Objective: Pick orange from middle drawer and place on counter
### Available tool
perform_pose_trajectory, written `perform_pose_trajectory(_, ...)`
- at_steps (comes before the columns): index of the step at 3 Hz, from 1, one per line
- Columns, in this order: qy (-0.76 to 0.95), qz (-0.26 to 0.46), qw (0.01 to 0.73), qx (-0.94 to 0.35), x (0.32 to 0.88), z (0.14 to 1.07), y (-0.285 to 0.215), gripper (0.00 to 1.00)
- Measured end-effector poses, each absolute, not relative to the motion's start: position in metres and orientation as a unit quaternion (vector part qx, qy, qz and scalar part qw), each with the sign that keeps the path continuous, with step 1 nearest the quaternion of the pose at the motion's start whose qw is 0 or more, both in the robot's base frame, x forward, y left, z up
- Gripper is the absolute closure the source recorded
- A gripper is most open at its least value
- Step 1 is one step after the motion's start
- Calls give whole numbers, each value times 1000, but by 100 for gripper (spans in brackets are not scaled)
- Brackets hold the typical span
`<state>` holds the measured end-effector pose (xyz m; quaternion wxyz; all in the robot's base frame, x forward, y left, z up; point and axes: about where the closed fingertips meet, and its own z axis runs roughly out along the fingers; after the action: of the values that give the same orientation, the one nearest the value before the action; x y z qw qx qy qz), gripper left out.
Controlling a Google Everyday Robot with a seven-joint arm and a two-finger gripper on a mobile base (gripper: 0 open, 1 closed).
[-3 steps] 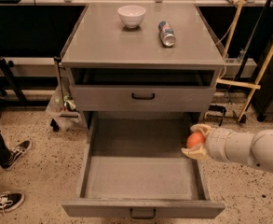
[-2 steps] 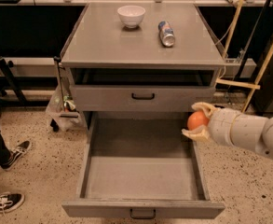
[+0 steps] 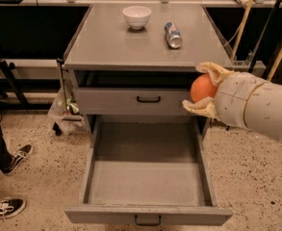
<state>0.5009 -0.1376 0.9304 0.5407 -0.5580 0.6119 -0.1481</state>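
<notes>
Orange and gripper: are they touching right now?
Touching. The camera view shows the gripper, above the open middle drawer's right side, with fingers pressed on the orange's top and bottom.

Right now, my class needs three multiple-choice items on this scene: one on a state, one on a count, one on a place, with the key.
1. The middle drawer is: A pulled open, nothing inside; B shut; C half open.
2. Things on the counter: A one; B four; C two.
3. The orange is: A in the drawer; B between the gripper's jaws, at the cabinet's right front, a little above counter height; C on the counter.
Key: 1 A, its bare grey floor shows. 2 C, a white bowl and a drink can. 3 B, the jaws clasp it in the air.
</notes>
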Motion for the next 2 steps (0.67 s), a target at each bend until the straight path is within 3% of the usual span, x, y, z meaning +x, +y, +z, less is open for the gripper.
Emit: perform_pose_trajectory(2,612,-160,547,-549,511,930,-138,100)
